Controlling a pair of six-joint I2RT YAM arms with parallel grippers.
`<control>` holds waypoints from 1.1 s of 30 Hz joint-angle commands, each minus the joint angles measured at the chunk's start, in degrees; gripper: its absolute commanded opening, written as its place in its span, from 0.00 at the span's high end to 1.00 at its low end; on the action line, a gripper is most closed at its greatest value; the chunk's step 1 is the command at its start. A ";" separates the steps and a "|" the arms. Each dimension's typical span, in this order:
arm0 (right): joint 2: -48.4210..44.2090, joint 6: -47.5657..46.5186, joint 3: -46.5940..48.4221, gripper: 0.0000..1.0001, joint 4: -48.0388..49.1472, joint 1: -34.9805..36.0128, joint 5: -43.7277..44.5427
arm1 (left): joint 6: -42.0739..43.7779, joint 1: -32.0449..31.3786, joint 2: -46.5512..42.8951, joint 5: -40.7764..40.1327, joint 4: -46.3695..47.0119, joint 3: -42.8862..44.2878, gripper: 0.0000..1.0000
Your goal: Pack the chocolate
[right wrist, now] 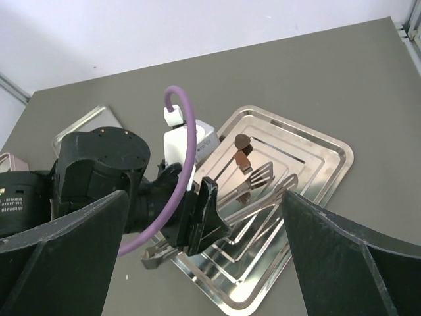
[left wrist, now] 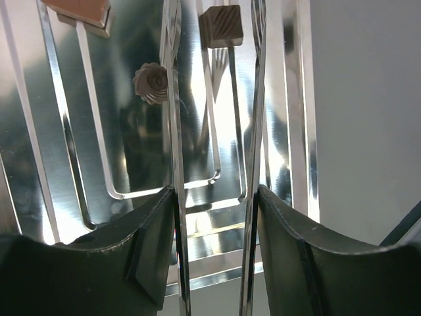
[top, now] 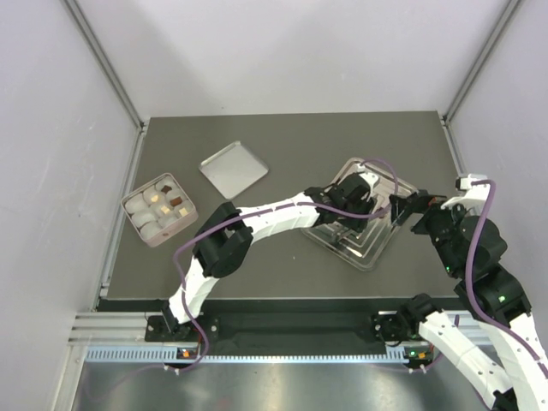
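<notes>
Packing is looking partway done: the box (top: 158,208) at the left of the bench (top: 291,137) is holding some pieces, the left fingers (left wrist: 148,243) are gripping tongs (left wrist: 176,131) over the tray (top: 366,259) where three brown chocolates are waiting, and the right fingers (right wrist: 66,243) are gaping empty.

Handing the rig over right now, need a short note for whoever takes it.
Left gripper part-closed on tongs over the steel tray.
Right gripper open, empty, at the tray's right edge.
On the tray: brown square between the tong arms, not visibly pinched; brown swirl beside it.
Box at far left already holds several pieces.
Left to do: move tray pieces into box.
</notes>
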 commanded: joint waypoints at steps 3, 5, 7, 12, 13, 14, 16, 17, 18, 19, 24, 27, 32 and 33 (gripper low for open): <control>-0.91 -1.16 0.86 0.00 0.31 -0.05 1.21 | 1.01 -1.24 -0.34 0.42 3.39 1.85 0.45; -0.91 -1.08 0.69 0.00 0.31 -0.05 1.30 | 0.93 -1.60 -0.43 0.34 3.30 1.67 0.45; -0.99 -0.90 0.69 0.00 0.22 -0.05 1.13 | 0.84 -1.95 -0.51 0.25 3.22 1.50 0.45; -1.43 -0.81 0.95 0.00 0.14 0.04 1.04 | 0.49 -2.56 -0.34 -1.86 2.43 1.06 0.45; -1.61 -0.72 0.86 0.00 0.14 -0.05 1.04 | 0.40 -2.65 -0.25 -1.95 2.43 0.80 0.46; -1.61 -0.81 0.86 0.00 0.05 -0.05 1.04 | 0.31 -2.65 -0.08 -2.30 2.43 0.71 0.46; -1.78 -0.64 0.95 0.00 -0.13 -0.05 1.04 | 0.22 -2.74 0.10 -2.91 2.25 0.62 0.46; -1.79 -0.72 0.95 0.00 -0.21 -0.05 0.95 | 0.14 -2.83 0.19 -3.35 1.99 0.62 0.47; -1.87 -0.55 1.04 0.00 -0.39 -0.05 1.12 | -0.04 -2.74 0.28 -4.23 1.81 0.71 0.47; -2.13 -0.55 0.86 0.00 -0.30 -0.05 1.04 | -0.04 -2.83 0.28 -4.50 1.72 0.62 0.47; -2.31 -0.55 0.95 0.00 -0.48 -0.05 1.21 | 0.31 -3.09 0.28 -5.29 1.20 0.44 0.48; -2.23 -0.37 0.95 0.00 -0.39 -0.05 1.13 | 0.40 -3.18 0.28 -4.85 1.11 0.27 0.48; -2.14 -0.11 0.95 0.00 -0.48 -0.05 0.95 | 0.49 -3.62 0.36 -4.67 0.93 0.18 0.49; -2.31 -0.11 0.95 0.00 -0.57 -0.05 0.95 | 0.49 -3.62 0.36 -4.76 1.02 0.09 0.49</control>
